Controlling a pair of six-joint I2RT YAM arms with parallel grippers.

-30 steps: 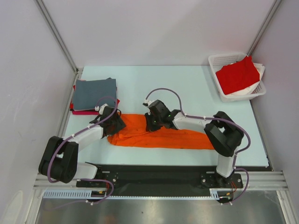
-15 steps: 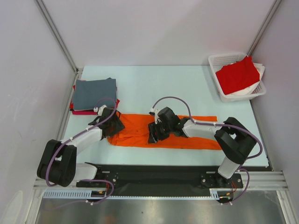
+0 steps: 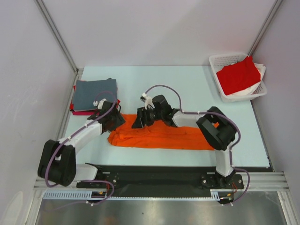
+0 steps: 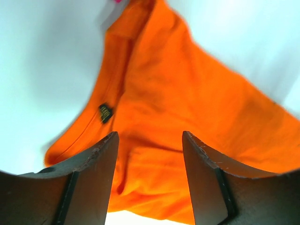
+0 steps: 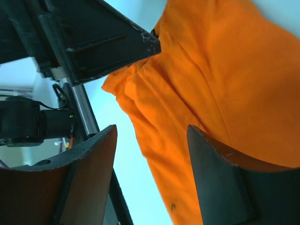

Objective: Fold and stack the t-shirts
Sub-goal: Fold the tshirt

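Note:
The bright orange t-shirt (image 3: 164,138) lies folded into a long strip across the front of the table. My left gripper (image 3: 114,121) hovers open over its left end, where a collar label (image 4: 106,112) shows on the orange cloth (image 4: 187,93). My right gripper (image 3: 139,121) is open just right of the left one, above the shirt's left part (image 5: 225,70), with nothing between its fingers. The left gripper's finger (image 5: 93,42) shows in the right wrist view. A folded slate grey t-shirt (image 3: 95,93) tops a stack at the back left, with red and magenta edges (image 3: 79,111) beneath it.
A white lattice basket (image 3: 225,58) stands at the back right with a red t-shirt (image 3: 238,75) lying in it over something white. Metal frame posts and grey walls enclose the table. The black base rail (image 3: 159,176) runs along the near edge.
My right gripper has opened, let go of the orange shirt and moved back and to the left. The left gripper has shifted slightly towards the back, still open.

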